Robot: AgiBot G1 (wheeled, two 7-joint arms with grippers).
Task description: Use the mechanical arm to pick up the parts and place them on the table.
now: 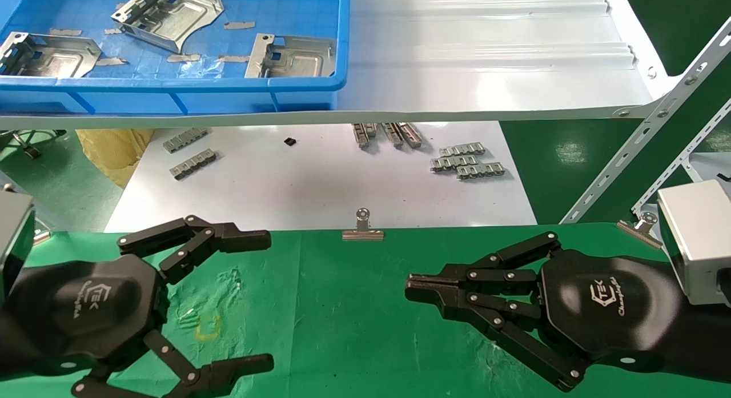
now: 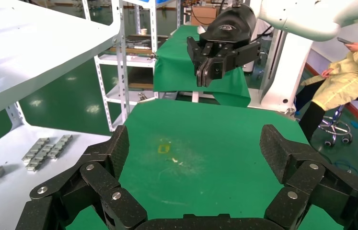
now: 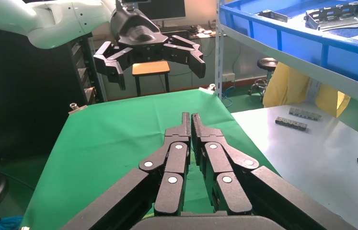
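Three silvery sheet-metal parts lie in a blue bin (image 1: pixel 171 98) on the upper shelf: one at the left (image 1: pixel 45 55), one in the middle (image 1: pixel 168 15), one at the right (image 1: pixel 291 56). All three of them show in the right wrist view (image 3: pixel 337 14). My left gripper (image 1: pixel 268 298) hovers open and empty over the green cloth table (image 1: pixel 342 318), its fingers (image 2: pixel 282 151) wide apart. My right gripper (image 1: pixel 412 289) is shut and empty above the cloth on the right; its fingertips (image 3: pixel 190 120) are pressed together. Each gripper shows in the other's wrist view, the right one (image 2: pixel 210 72) and the left one (image 3: pixel 155 64).
A white board (image 1: pixel 320 187) beyond the cloth holds several small grey toothed strips (image 1: pixel 465 161). Silver binder clips (image 1: pixel 362 229) pin the cloth's far edge. A white ribbed shelf (image 1: pixel 485 55) overhangs the board, with slanted metal braces (image 1: pixel 645 135) at the right. A yellow square outline (image 1: pixel 208 326) marks the cloth.
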